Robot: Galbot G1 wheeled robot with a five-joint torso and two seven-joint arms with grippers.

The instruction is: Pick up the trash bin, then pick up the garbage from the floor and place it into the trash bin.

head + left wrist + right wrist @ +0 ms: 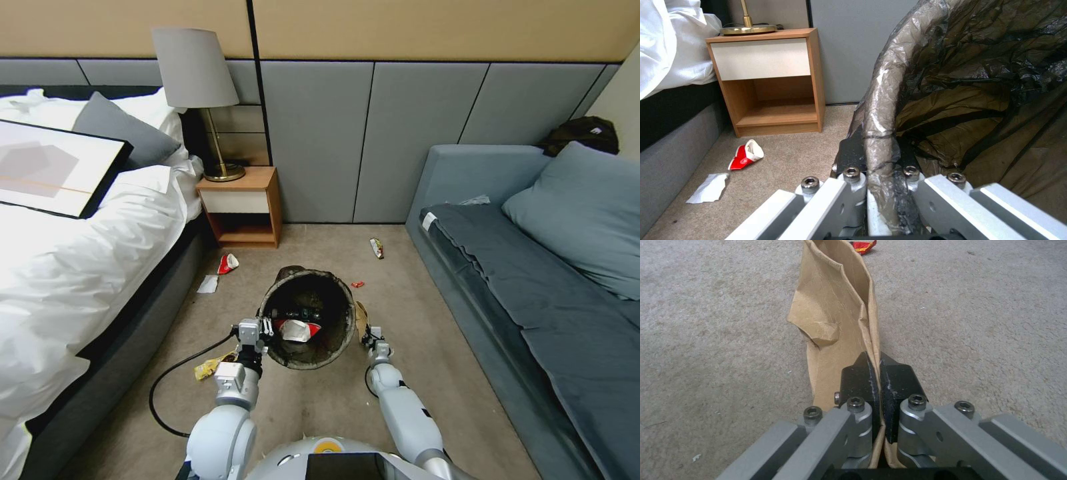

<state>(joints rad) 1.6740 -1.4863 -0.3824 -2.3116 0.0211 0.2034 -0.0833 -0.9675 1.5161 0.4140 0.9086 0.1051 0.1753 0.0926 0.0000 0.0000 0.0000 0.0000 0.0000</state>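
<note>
The trash bin (331, 288), lined with a black bag, is tilted with its mouth toward me. My left gripper (266, 328) is shut on its rim (880, 110), the fingers (849, 153) pinching the bag-covered edge. A red-and-white carton (297, 330) lies inside the bin. My right gripper (369, 331) hangs just right of the bin, shut on a tan paper bag (361, 316) held above the carpet; the paper bag (831, 316) stands up between its black pads (858, 380). A small red scrap (357, 285) (864, 244) lies beyond on the floor.
More litter on the carpet: a red-and-white carton (227, 263) (746, 155), white paper (208, 285) (709, 188), a yellow wrapper (212, 365) and a snack wrapper (377, 248). A bed (80, 267) is left, a nightstand (243, 207) with a lamp is ahead, and a grey sofa (533, 287) is right.
</note>
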